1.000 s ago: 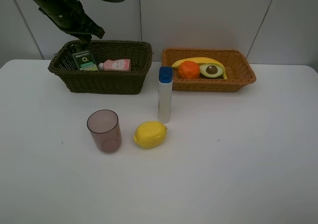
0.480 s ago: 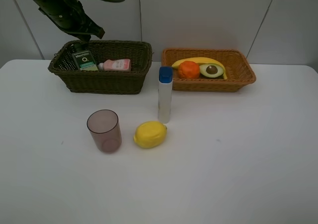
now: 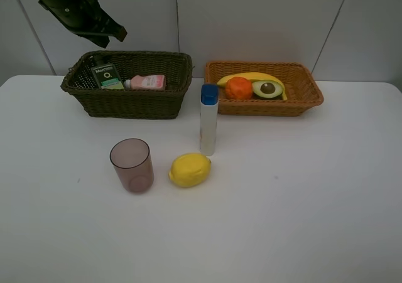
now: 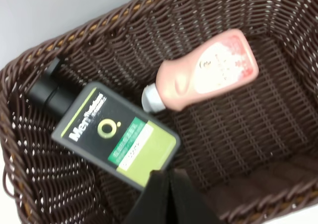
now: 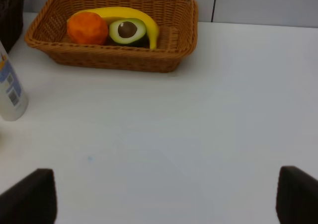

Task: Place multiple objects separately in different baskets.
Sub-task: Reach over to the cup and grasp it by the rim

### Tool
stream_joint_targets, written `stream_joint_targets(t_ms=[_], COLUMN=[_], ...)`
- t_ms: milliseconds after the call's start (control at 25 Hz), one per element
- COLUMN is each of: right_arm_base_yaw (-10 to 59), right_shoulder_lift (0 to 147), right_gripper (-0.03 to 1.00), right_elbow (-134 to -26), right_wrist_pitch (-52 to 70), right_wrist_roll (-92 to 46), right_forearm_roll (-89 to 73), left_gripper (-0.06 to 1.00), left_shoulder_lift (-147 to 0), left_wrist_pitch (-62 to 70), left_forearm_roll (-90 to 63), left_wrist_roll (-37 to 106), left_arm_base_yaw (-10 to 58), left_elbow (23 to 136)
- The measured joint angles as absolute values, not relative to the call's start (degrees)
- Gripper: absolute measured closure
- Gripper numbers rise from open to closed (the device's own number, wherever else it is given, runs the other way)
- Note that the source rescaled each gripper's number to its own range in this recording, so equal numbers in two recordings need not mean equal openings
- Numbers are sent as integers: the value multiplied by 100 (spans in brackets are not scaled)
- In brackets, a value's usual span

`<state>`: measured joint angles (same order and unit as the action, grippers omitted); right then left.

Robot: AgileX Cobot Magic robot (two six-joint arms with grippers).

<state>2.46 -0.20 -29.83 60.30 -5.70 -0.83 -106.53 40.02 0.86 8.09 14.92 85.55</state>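
Note:
The dark basket (image 3: pixel 125 102) at the back left holds the dark green pump bottle (image 3: pixel 105 76) and the small pink bottle (image 3: pixel 147 81), both lying flat. My left gripper (image 3: pixel 108 36) hovers above that basket's left end, shut and empty; its wrist view shows the closed fingers (image 4: pixel 166 196) over the pump bottle (image 4: pixel 117 139). The orange-tan basket (image 3: pixel 270 107) holds the banana (image 3: pixel 251 77), orange (image 3: pixel 238 88) and avocado half (image 3: pixel 268 88). On the table stand the white blue-capped bottle (image 3: pixel 208 123) and tumbler (image 3: pixel 132 165), with the lemon (image 3: pixel 190 169) beside them. My right gripper (image 5: pixel 164 196) is open and empty.
A white wall rises just behind both baskets. The right gripper is out of the exterior high view; its wrist view looks over bare white table toward the orange-tan basket (image 5: pixel 114 60), with the white bottle (image 5: pixel 9 90) at the picture's edge.
The left arm has risen a little and drawn back from the dark basket. Nothing else has moved.

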Motion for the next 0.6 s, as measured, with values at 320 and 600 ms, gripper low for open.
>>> stream_joint_targets(t_ms=[320, 600], right_arm_base_yaw=[246, 246], right_shoulder_lift=[-20, -20], right_gripper=[7, 7], right_elbow=[-2983, -2983], right_wrist_pitch=[6030, 6030], right_wrist_roll=[-570, -570], right_forearm_roll=[-78, -78], left_gripper=[80, 33], left_shoulder_lift=[-10385, -10273], left_wrist_pitch=[4950, 5970], left_forearm_roll=[-45, -226], left_wrist_roll=[809, 986], left_arm_base_yaw=[1492, 1492], left_elbow=[8566, 8584])
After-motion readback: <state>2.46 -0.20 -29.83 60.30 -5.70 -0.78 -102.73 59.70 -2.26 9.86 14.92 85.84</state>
